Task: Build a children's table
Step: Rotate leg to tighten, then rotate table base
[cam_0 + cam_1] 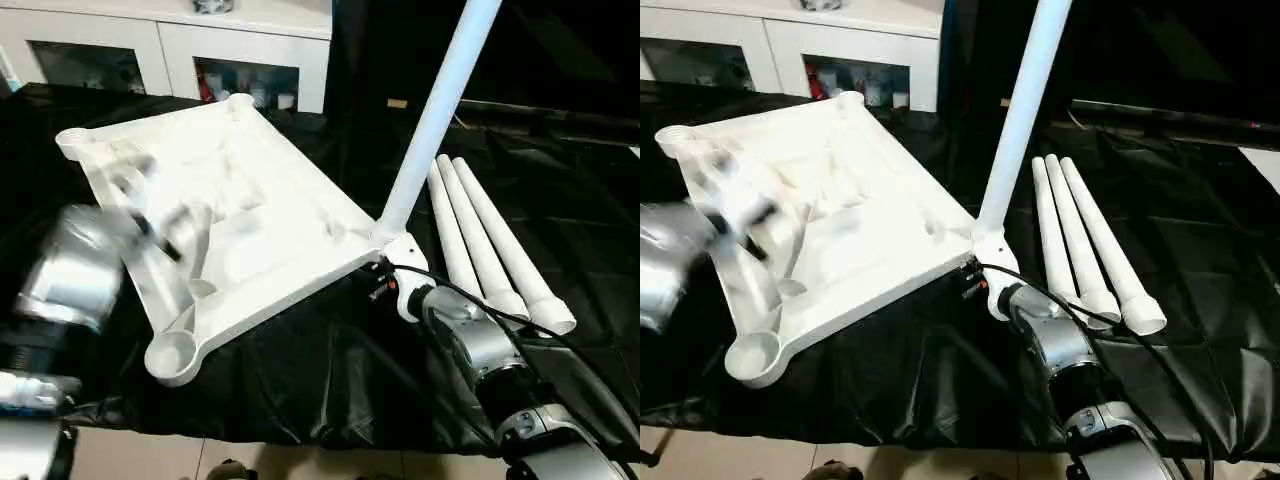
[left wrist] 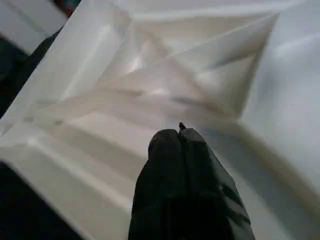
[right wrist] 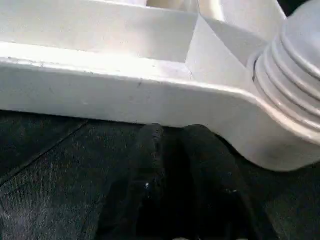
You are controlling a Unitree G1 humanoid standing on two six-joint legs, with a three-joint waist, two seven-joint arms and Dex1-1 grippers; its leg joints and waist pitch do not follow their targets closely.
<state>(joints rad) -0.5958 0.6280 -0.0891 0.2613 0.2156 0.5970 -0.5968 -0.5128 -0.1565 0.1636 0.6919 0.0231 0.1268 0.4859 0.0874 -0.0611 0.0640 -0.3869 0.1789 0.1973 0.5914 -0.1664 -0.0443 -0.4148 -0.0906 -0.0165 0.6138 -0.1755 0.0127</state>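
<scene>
Left gripper [image 2: 179,137] has its fingers pressed together, holding nothing, hovering over the ribbed underside of the table top [image 1: 250,215]. Right gripper [image 3: 172,137], fingers also together, sits at the top's near-right rim just beside the socket with one leg [image 1: 435,115] standing up-frame. Three loose legs [image 1: 490,245] lie right on the black cloth [image 1: 330,370].
</scene>
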